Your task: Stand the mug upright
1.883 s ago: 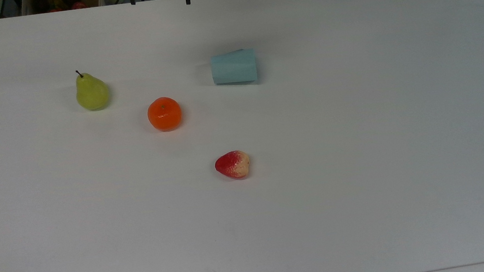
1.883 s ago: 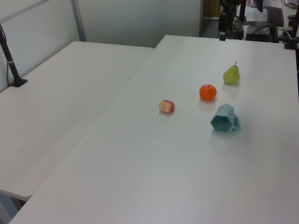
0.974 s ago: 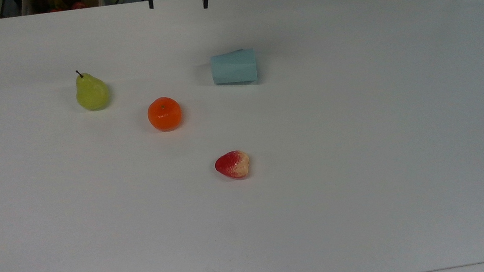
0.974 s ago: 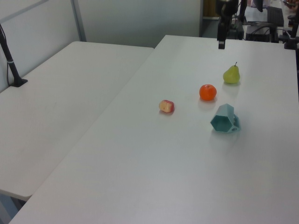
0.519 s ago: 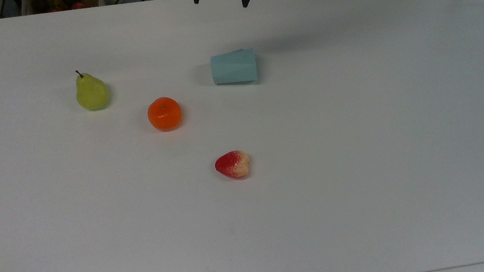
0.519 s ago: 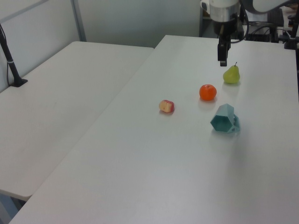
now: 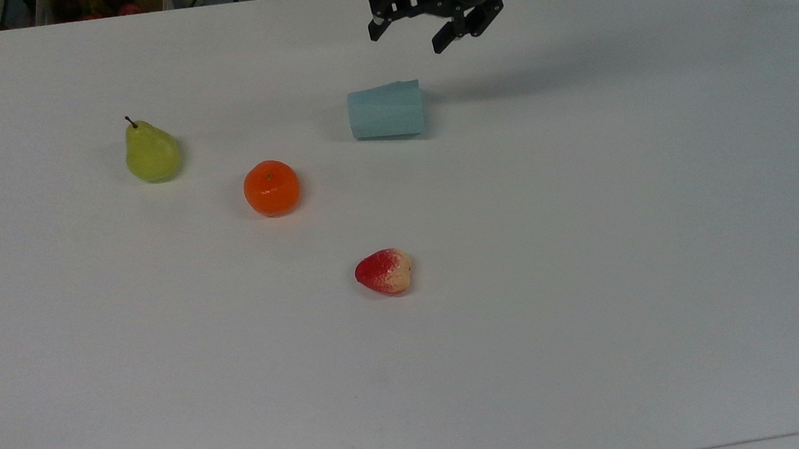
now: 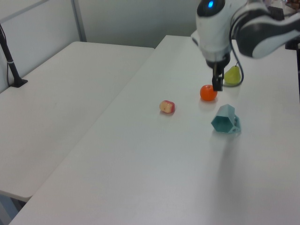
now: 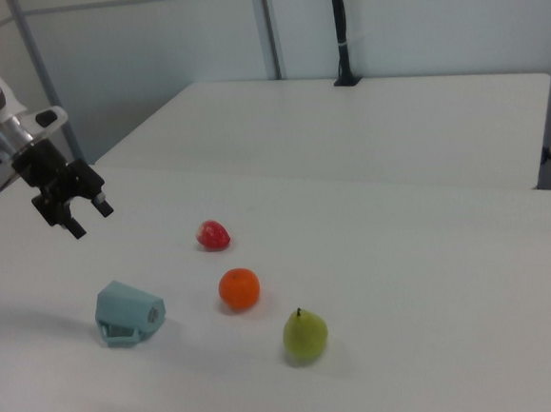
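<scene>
The small pale blue-teal faceted plastic mug lies on its side on the white table, its wider hexagonal rim pointing to three o'clock in the top view and its narrower base to nine o'clock. In the right view its handle rests against the tabletop. The black two-finger gripper on the white robot arm hangs in the air at about one o'clock of the mug in the top view, apart from it, its fingers spread wide and holding nothing. A round orange sits at about eight o'clock of the mug, a yellow-green pear farther off at nine o'clock, and a red-and-cream strawberry at six o'clock, all well apart.
</scene>
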You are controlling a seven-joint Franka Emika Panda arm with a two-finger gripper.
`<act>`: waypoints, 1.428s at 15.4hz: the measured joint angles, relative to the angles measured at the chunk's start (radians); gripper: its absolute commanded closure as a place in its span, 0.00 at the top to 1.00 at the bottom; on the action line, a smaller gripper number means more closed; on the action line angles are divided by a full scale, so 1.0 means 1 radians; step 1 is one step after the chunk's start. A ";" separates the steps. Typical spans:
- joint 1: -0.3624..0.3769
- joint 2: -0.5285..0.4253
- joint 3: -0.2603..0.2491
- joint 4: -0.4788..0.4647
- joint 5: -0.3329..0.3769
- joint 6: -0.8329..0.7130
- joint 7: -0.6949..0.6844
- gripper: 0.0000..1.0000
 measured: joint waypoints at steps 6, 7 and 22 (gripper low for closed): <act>0.095 0.135 0.001 -0.024 -0.090 -0.068 0.187 0.99; 0.103 0.154 0.001 -0.026 -0.094 -0.071 0.212 0.96; 0.101 0.282 -0.008 -0.069 -0.194 -0.099 0.388 0.06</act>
